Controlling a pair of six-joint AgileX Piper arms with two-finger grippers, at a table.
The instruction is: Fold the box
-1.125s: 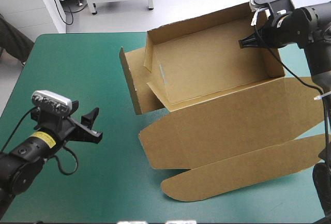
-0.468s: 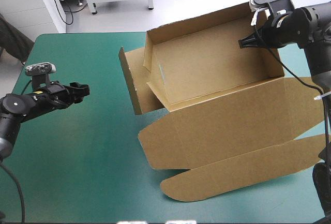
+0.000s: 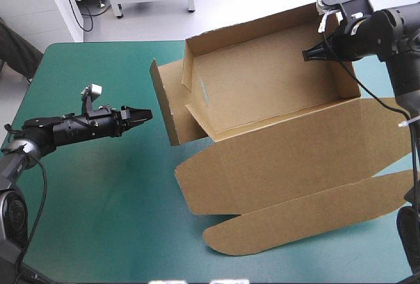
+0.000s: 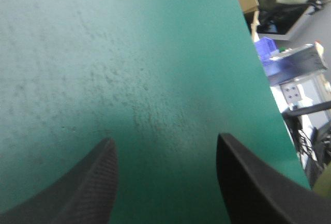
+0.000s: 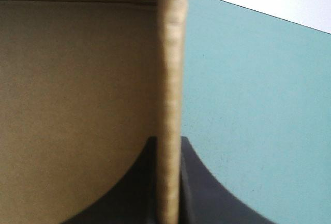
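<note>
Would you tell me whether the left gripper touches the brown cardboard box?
No, teal-green cover shows between the left gripper and the box.

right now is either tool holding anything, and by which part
The right tool is shut on the box, pinching its raised right-end wall at the rim. The left tool is open, holding nothing.

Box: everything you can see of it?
The box is a cut sheet of brown board, half formed: an open tray with raised walls at the table's far right, its lid flat toward the near edge, ending in a rounded flap. A side flap stands upright on its left. The right gripper is shut on the tray's right wall; the open left gripper is clear of it.
</note>
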